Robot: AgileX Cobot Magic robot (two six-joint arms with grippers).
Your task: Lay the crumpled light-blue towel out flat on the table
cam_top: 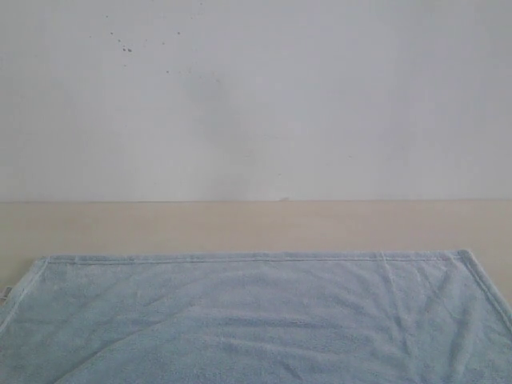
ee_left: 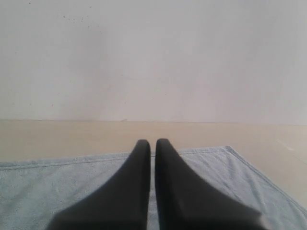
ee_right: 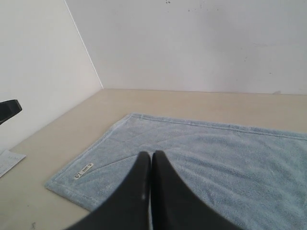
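Left wrist view puts the left gripper (ee_left: pixel 152 143) nearest, its two dark fingers pressed together with only a sliver between them and nothing pinched; the right gripper (ee_right: pixel 151 155) is likewise closed tight and empty; both are over the towel (cam_top: pixel 256 320), though whether they touch the cloth cannot be told; the towel lies spread on the table (cam_top: pixel 240 228), mostly flat with shallow creases, its hemmed far edge straight; a small label (ee_right: pixel 83 170) sits near one corner; beyond the towel, bare table runs to the white wall (cam_top: pixel 256 96), faintly speckled.
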